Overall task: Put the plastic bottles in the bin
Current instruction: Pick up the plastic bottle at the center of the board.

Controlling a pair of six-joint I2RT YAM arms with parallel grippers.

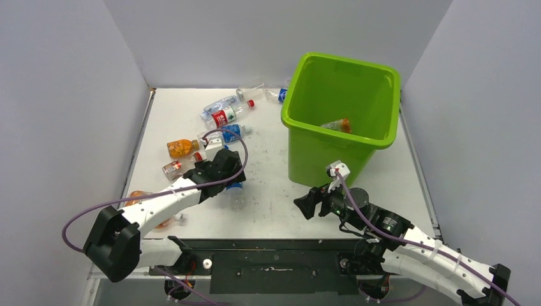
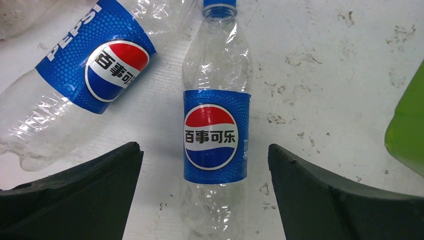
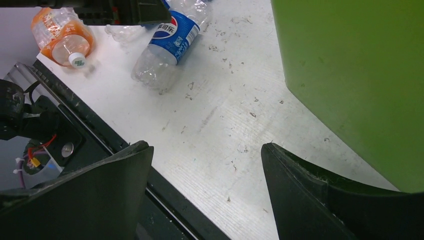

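The left pincer [image 2: 204, 148] hangs straight over a clear plastic Pepsi bottle with a blue label and blue cap [image 2: 215, 135] that lies flat on the scuffed white counter [image 1: 268, 146]. In the left wrist view the bottle's long axis runs away from the camera, cap at the far end. It passes between the two dark fingers, so their closing line crosses its width at the label. The jaws stand wide apart, one on each side of the bottle, and they hold and touch nothing (whether the tips are down at bottle height cannot be told).

A second clear Pepsi bottle [image 2: 85, 75] lies slanted just beside it on the left, close enough that the left finger could nudge it on the way down.

The large lime-green square plastic bin [image 1: 319, 159] stands off to the right of this bottle, with an orange bottle [image 1: 338, 125] already inside. The right pincer [image 3: 206, 147] is nearer the bin, well up over bare counter by its near wall. Its jaws are parted and empty, and it is well apart from the bottles, so the left arm is judged the one to pick.
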